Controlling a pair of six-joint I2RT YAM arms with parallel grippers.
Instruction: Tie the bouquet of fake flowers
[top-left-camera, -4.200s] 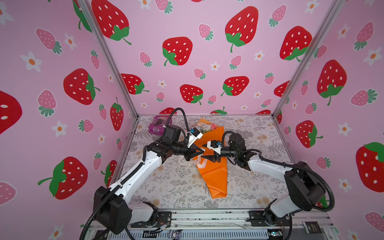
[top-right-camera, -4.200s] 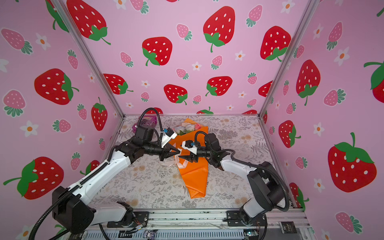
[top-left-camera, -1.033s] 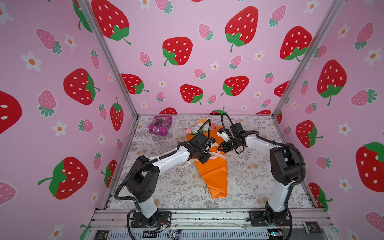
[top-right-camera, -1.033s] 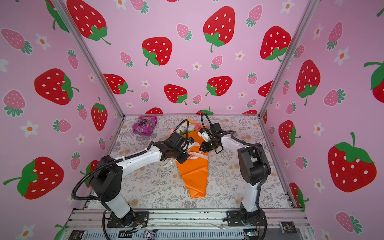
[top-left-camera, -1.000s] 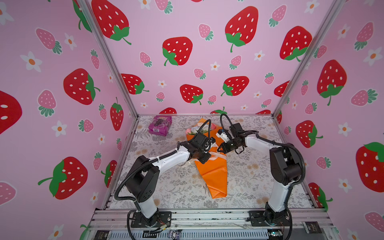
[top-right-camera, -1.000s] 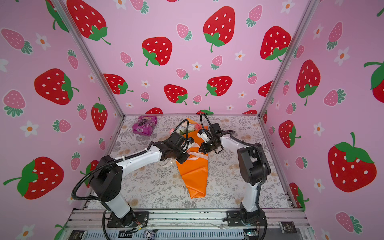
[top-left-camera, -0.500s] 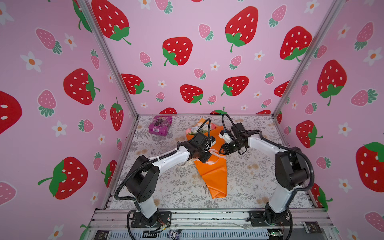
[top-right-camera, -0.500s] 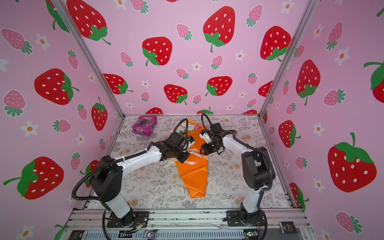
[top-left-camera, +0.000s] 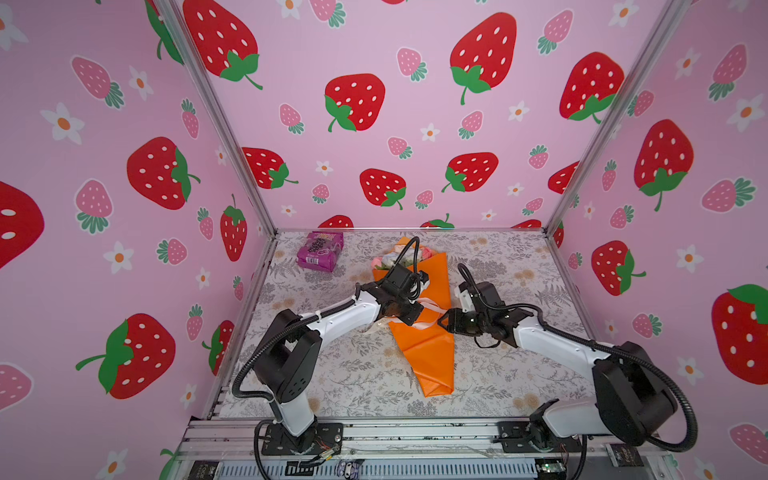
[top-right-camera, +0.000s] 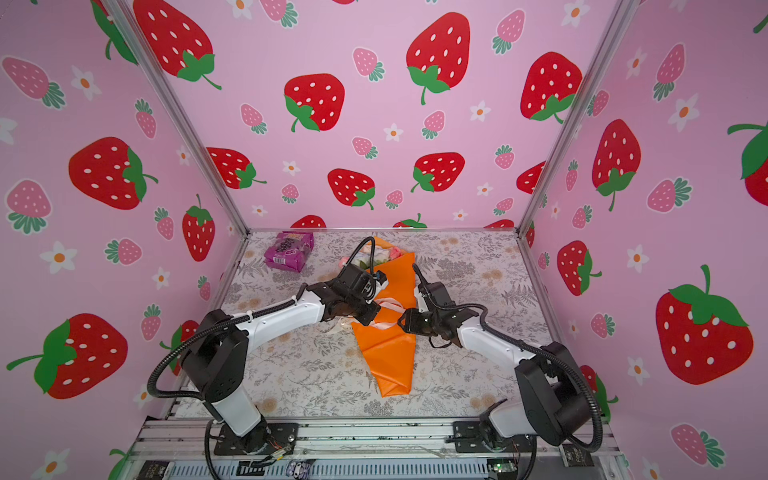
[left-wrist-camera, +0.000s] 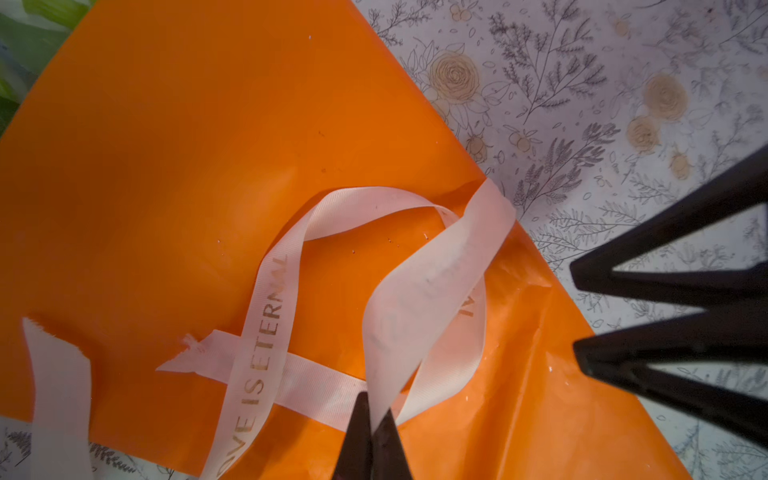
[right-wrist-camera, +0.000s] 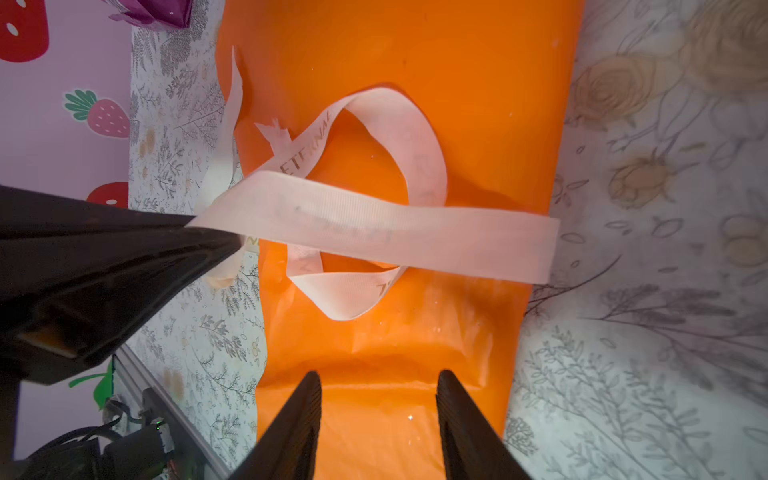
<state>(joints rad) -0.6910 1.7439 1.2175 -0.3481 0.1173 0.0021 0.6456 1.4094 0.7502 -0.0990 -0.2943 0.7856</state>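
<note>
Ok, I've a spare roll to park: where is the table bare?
Bare: back right, between bouquet and right wall, and front left, between bouquet tip and left arm base. Crowded: the middle, where left claw and right claw meet at the ribbon; purple packet fills back left.

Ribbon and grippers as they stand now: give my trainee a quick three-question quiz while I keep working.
1. True or false: the left gripper is shut on the ribbon.
2. Pick one. The right gripper is: A, shut on the ribbon; B, open with nothing between its jaws; C, hidden from every view.
3. Short answer: is the ribbon across the bouquet of fake flowers cinched tight or looped loose?

Key: 1 true. 2 B. 3 looped loose, not yet a tight knot.
</note>
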